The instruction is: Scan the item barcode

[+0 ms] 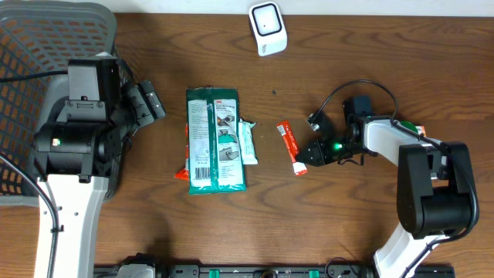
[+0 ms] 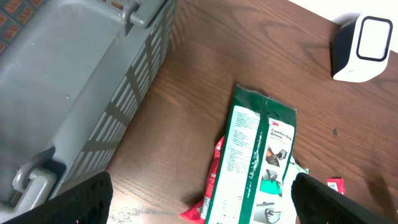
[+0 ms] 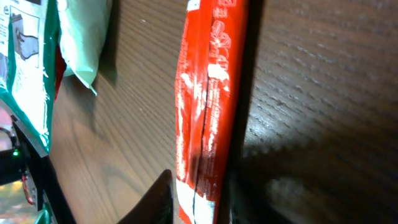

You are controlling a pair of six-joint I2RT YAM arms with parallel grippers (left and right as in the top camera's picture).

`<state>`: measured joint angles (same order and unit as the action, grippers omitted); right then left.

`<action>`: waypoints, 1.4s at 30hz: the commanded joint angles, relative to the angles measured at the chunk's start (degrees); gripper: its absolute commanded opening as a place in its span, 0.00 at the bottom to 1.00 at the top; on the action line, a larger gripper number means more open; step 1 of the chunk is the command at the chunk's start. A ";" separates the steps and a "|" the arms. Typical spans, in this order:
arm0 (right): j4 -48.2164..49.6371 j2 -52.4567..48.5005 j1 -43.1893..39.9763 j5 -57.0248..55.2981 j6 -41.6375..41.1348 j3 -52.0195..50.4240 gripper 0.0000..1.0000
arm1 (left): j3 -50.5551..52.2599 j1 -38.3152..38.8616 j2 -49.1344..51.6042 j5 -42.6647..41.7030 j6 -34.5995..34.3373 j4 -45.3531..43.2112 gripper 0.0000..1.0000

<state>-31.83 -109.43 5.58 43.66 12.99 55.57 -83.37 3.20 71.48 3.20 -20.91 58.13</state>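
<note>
Resting on worktop [image 1: 370,62]: red stick packet [image 1: 290,147], right of centre.
Right tool [image 1: 307,157]: jaws straddle its near end; whether pinching, cannot tell.
Left tool [image 1: 148,103]: wide open, empty, left of green pack [image 1: 216,139].

The table [image 1: 347,224] is dark wood with fine grain, matt. The red packet [image 3: 208,93] and the green pack [image 1: 216,139] are glossy, crinkled film — the basket [image 1: 31,46] is matt grey plastic, the scanner [image 1: 268,28] smooth white plastic.
</note>
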 commanded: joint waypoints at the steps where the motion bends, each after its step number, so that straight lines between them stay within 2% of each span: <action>1: 0.33 0.44 0.13 -7.41 -2.32 0.26 0.32 | -0.44 -0.20 0.00 0.50 0.74 0.13 0.92; 4: -1.51 0.48 0.13 -7.48 -2.73 2.73 0.36 | -0.44 -0.20 0.00 0.50 0.74 0.13 0.91; 9: -8.50 0.48 0.90 -11.37 -4.72 9.97 0.35 | -0.44 -0.20 0.00 0.50 0.74 0.13 0.91; 11: -11.08 0.48 2.10 -12.72 -5.49 12.81 0.28 | -0.44 -0.20 0.00 0.50 0.74 0.13 0.92; 13: -12.39 0.48 3.65 -14.27 -7.02 14.84 0.14 | -0.44 -0.20 0.00 0.50 0.74 0.13 0.91; 16: -12.52 0.48 6.58 -18.62 -11.10 16.81 0.02 | -0.44 -0.20 0.00 0.50 0.74 0.13 0.91; 21: -10.40 0.46 11.15 -25.70 -16.94 16.94 0.01 | -0.44 -0.20 0.00 0.50 0.74 0.13 0.91; 29: -9.03 0.46 15.80 -33.44 -18.75 15.91 0.02 | -0.44 -0.20 0.00 0.50 0.74 0.13 0.91; 42: -3.30 0.44 17.03 -34.38 -20.72 12.96 0.01 | -0.44 -0.20 0.00 0.50 0.74 0.13 0.91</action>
<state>-35.83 -108.81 22.00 10.15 -6.37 69.63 -83.37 3.20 71.48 3.20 -20.91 58.13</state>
